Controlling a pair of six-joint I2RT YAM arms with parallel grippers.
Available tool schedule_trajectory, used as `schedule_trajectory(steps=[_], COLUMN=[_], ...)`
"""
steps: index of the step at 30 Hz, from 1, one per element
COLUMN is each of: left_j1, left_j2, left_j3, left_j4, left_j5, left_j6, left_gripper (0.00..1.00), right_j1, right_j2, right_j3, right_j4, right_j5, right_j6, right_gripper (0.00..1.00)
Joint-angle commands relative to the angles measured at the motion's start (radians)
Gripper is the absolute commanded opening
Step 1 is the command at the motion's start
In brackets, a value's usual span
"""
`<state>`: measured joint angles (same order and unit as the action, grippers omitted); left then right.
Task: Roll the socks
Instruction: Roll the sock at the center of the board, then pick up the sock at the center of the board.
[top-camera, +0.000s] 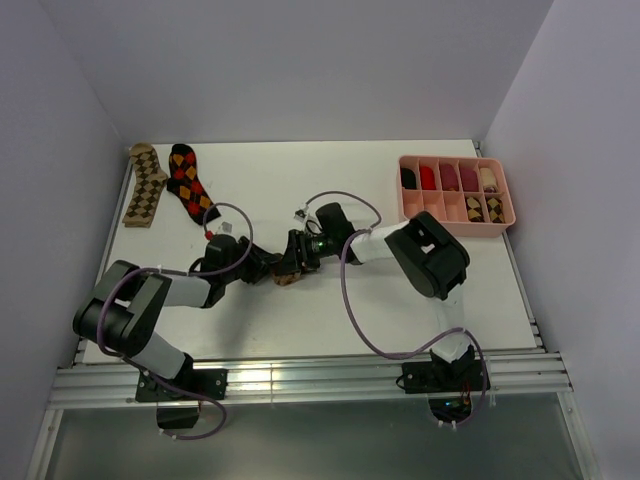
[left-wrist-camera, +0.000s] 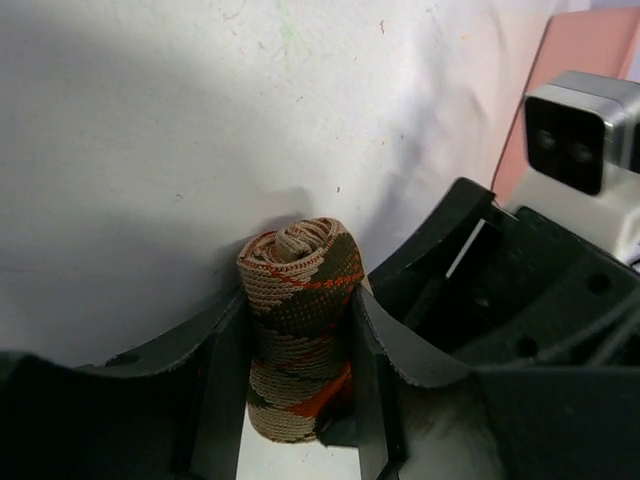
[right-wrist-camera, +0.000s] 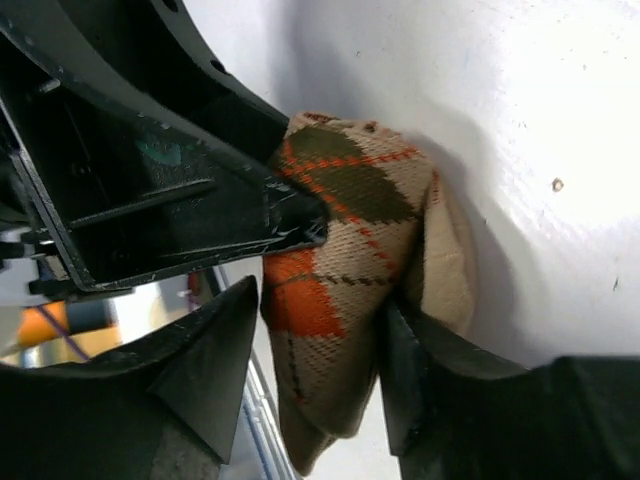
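- Rolled sock (left-wrist-camera: 300, 290), one: clamped in left gripper (left-wrist-camera: 298, 335) jaws, right gripper (right-wrist-camera: 318, 345) jaws opening around it
- Two more laid flat side by side: tan sock (top-camera: 145, 185), black-red sock (top-camera: 190, 183)

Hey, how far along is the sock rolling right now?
Done: the beige-orange sock looks rolled into a tight cylinder. In hand: the left gripper clamps it, the right gripper is opening around it. Remaining: the tan sock and black-red sock lie flat, unrolled.
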<state>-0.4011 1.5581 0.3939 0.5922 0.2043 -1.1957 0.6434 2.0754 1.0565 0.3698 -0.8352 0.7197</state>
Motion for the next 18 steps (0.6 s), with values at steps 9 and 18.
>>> schedule_trajectory(steps=[9,18], left_j1=[-0.031,-0.070], left_j2=[-0.029,0.013], left_j3=[0.172,0.325], left_j4=[-0.449,-0.663], left_j5=[-0.101,-0.147], left_j6=[0.117,0.168], left_gripper=[0.28,0.28], right_j1=[0.025,0.156], right_j2=[-0.290,-0.472], right_j3=[-0.058,-0.108], right_j4=[-0.289,-0.263], right_j5=[0.471,0.815], right_j6=[-0.282,-0.483], right_gripper=[0.70,0.75])
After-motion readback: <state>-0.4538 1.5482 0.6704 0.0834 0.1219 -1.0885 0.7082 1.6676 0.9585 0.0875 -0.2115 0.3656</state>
